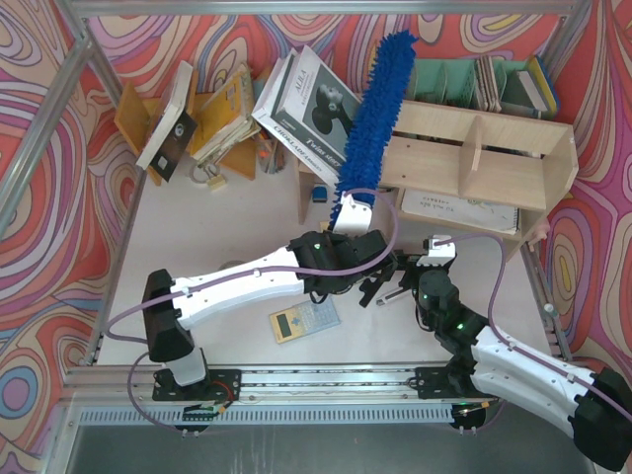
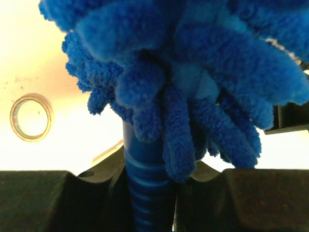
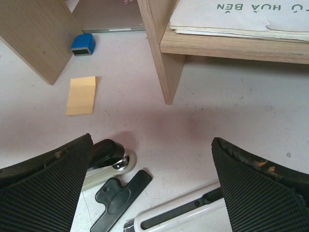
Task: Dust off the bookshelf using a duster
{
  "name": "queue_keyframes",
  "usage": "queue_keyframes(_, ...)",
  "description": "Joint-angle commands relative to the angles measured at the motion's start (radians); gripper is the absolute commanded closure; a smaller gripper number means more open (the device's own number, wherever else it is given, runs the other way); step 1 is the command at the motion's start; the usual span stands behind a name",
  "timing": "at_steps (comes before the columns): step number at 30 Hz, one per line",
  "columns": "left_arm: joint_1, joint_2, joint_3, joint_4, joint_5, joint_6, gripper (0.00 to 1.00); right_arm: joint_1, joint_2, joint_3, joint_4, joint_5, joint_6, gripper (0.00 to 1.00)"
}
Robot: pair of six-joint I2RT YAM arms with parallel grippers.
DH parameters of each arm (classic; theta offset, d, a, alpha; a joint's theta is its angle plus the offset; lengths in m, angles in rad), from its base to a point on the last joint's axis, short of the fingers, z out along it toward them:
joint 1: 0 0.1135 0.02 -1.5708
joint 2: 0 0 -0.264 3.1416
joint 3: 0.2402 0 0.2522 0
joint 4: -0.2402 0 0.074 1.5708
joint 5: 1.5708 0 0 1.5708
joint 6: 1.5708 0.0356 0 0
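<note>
At bookshelf (image 1: 494, 138) left edge, duster (image 1: 380, 99)

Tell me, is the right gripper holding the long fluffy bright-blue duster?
No, the right gripper is open and empty; the left gripper grips the duster.

You see walls (image 1: 30, 296) with red and pink swirls in a metal frame (image 1: 296, 8). The table (image 1: 227, 222) is white and brightly lit.
</note>
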State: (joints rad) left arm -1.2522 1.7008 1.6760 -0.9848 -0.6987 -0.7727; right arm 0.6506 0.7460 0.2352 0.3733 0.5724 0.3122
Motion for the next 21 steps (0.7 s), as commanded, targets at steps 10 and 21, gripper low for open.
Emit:
queue_keyframes(10,0.015,-0.158,-0.010,-0.058,-0.194,0.014,1.00,0.005,-0.001,-0.009,0.027,0.030,0.019,0.01)
queue_keyframes(21,0.042,-0.172,-0.024,-0.009,-0.073,-0.018,1.00,0.004,-0.006,-0.010,0.023,0.032,0.023,0.01)
